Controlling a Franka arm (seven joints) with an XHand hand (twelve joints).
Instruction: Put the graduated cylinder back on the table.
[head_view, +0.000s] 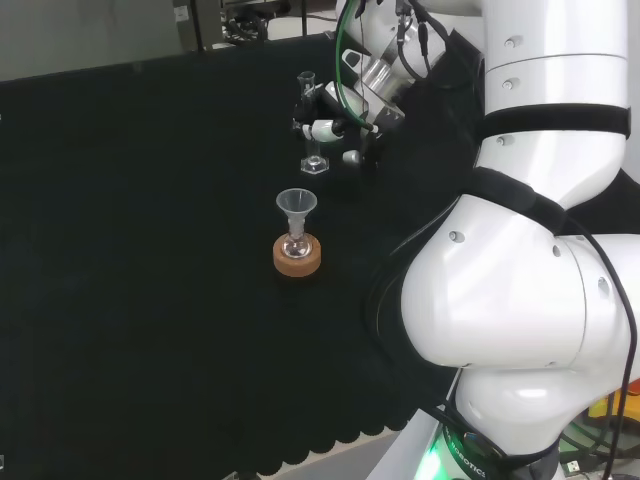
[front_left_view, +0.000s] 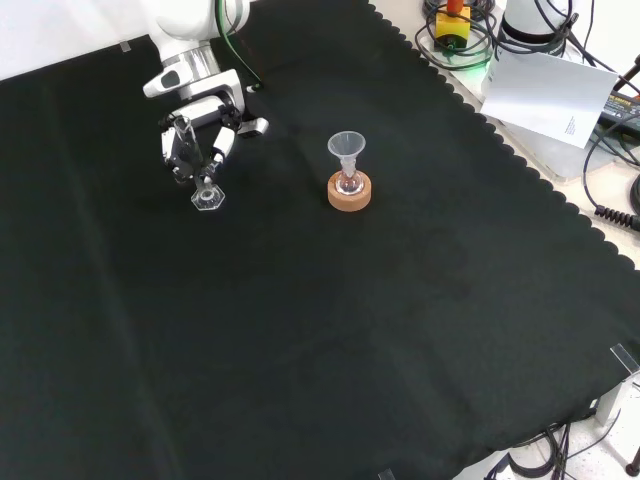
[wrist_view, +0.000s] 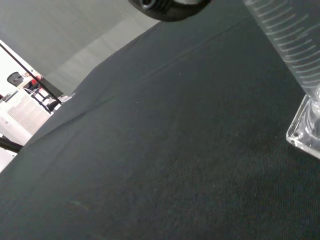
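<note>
Cylinder (front_left_view: 205, 180) stands upright, seemingly between fingers (front_left_view: 180, 150).

The white arm reached out over the bench (front_left_view: 300, 330), its big links filling the right of the head view and its wrist bent down toward the cloth. In the front view it came in from the top left. The hand (head_view: 335, 125) hung low, about a hand's breadth above the bench surface, slanting downward. Its black and white fingers (front_left_view: 222, 140) were curled round the upright graduated cylinder (head_view: 312, 120), whose base sat at the cloth.
</note>
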